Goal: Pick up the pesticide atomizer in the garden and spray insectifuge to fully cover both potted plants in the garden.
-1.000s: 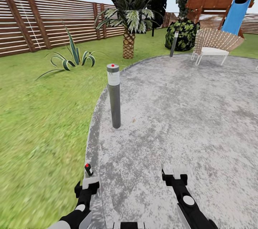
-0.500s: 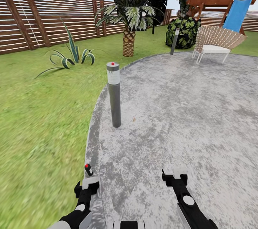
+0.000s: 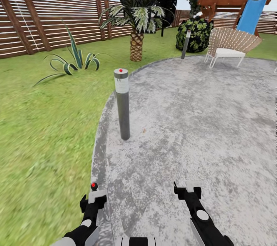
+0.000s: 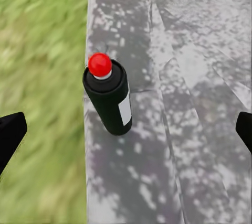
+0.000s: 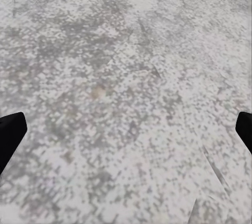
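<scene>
Atomizer bottle stands upright on the patio's edge strip, right beside the lawn, its red cap poking up just past my left gripper. Through the left wrist camera I see that gripper's fingertips spread wide to either side of the bottle, well apart from it. A grey bollard lamp stands farther ahead. My right gripper hangs over bare stone, spread wide, holding nothing.

Head camera has shifted slightly; the whole scene sits differently in view. Pesticide atomizer now lies closer to left gripper, partly hidden behind it.
</scene>
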Tool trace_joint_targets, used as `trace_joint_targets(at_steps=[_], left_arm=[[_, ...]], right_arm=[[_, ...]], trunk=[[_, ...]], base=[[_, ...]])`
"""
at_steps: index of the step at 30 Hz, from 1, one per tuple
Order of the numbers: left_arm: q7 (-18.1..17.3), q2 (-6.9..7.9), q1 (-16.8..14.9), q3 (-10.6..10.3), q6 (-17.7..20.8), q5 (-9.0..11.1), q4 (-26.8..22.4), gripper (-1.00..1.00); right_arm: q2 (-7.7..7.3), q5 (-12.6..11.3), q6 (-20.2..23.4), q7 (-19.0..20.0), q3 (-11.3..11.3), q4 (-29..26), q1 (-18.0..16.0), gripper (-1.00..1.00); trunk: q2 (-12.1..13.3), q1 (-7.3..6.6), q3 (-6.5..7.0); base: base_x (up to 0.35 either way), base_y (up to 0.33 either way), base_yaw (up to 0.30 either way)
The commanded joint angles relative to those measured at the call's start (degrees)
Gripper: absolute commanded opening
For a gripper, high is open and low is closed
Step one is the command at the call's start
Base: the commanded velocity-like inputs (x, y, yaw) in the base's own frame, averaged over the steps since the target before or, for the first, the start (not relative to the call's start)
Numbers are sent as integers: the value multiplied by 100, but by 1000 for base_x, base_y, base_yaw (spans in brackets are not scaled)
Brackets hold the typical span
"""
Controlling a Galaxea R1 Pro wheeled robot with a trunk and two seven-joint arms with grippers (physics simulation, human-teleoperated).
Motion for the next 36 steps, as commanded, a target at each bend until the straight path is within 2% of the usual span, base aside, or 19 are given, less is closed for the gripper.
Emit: trace_joint_targets(at_steps=[1,17,36], left_arm=[[19,-1,-2,-8,-15,5,3,100],[19,-1,0,-8,-16,-1,10,100],[19,10,5,-13,-16,-28,-7,100]], right_arm=[[-7,6,-8,-48,27,2,-4,100],[-7,7,-6,-48,28,1,-4,100],[-7,13,0,-48,30,4,-4,100]], trunk=[[-1,0,-4],[-1,0,-4],[-1,0,-4]], base=[[136,219,-194],[95,89,-26],[19,57,0]])
